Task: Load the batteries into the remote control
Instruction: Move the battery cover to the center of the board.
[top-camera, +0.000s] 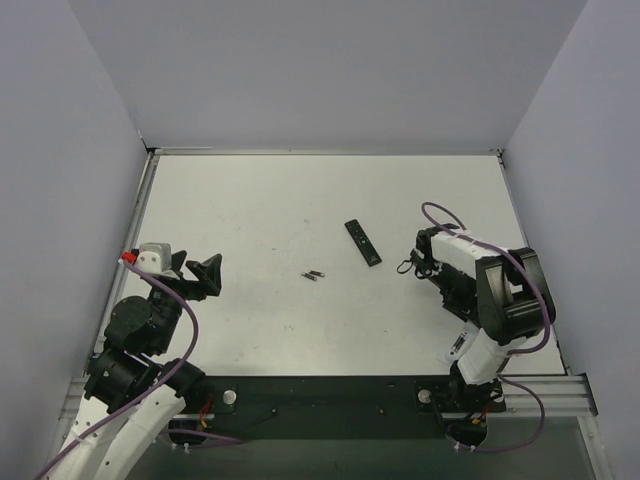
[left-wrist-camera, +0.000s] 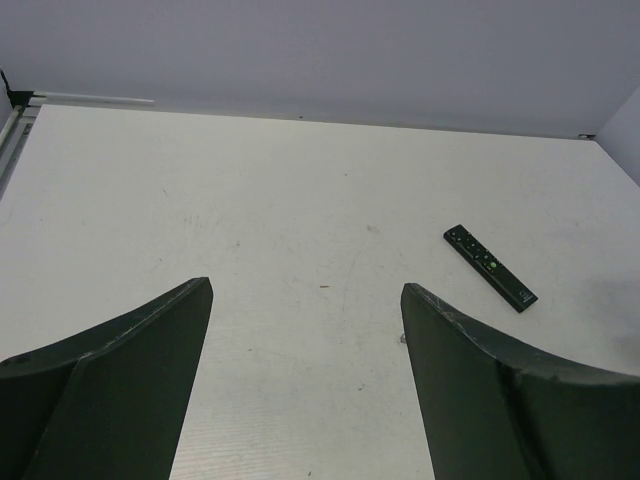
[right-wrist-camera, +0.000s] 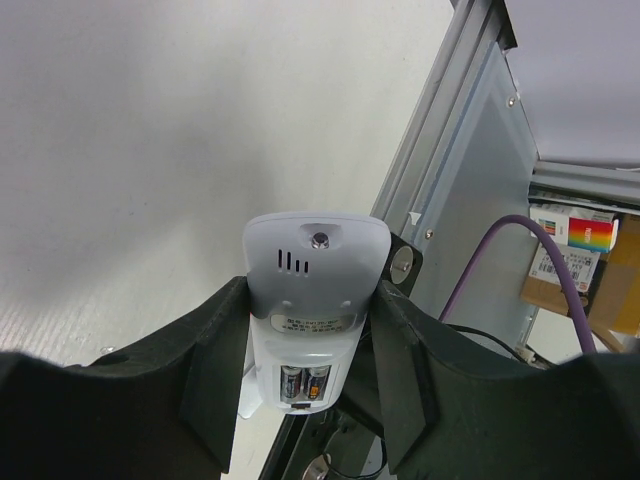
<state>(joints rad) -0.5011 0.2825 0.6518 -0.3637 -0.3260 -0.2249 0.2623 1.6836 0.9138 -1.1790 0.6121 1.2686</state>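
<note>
The right gripper (right-wrist-camera: 312, 300) clamps the white remote control (right-wrist-camera: 318, 250). Its compartment is open, with seemingly two cells (right-wrist-camera: 305, 382) seated. The loose batteries (top-camera: 314, 274) lie between the arms, long axis left-right. The left gripper (left-wrist-camera: 306, 290) faces them, jaws spread and empty.

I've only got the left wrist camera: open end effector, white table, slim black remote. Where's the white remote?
Observer: The right end effector grips the white oblong plastic remote, back side towards its camera.
Operator: Any cells in it?
Observer: Its open compartment shows two cells inside.
Operator: Any loose ones?
Observer: Yes, tiny dark cylindrical batteries lie on the white table, between the left end effector and the slim black remote.
</note>
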